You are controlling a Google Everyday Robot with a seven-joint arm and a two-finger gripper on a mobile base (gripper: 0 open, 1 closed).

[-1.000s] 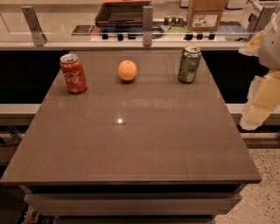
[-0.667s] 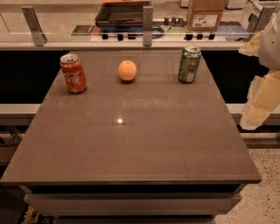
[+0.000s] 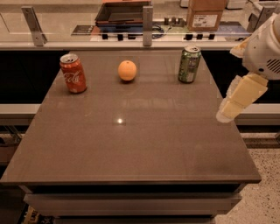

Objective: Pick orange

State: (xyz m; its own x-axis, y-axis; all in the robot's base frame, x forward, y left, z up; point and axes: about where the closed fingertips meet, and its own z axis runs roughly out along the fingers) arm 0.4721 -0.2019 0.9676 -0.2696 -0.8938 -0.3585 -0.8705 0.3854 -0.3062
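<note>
Your orange (image 3: 127, 70) sits ungrasped on the table (image 3: 131, 148); the gripper (image 3: 225, 113) hangs well apart at the right edge, open; approach and grasp remain.

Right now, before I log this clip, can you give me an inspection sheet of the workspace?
Surface: brown table, flat, with a small glare spot near the middle.
Job's things: orange at the back of the table, between the two cans, touching neither.
Clutter: red cola can upright at back left; green can upright at back right.
End effector: end effector at the table's right edge, well away from the orange, holding nothing.
Cables: a dark one on the counter behind the table.
Surroundings: counter behind the table with a cardboard box and a dark tray; speckled floor at right.
</note>
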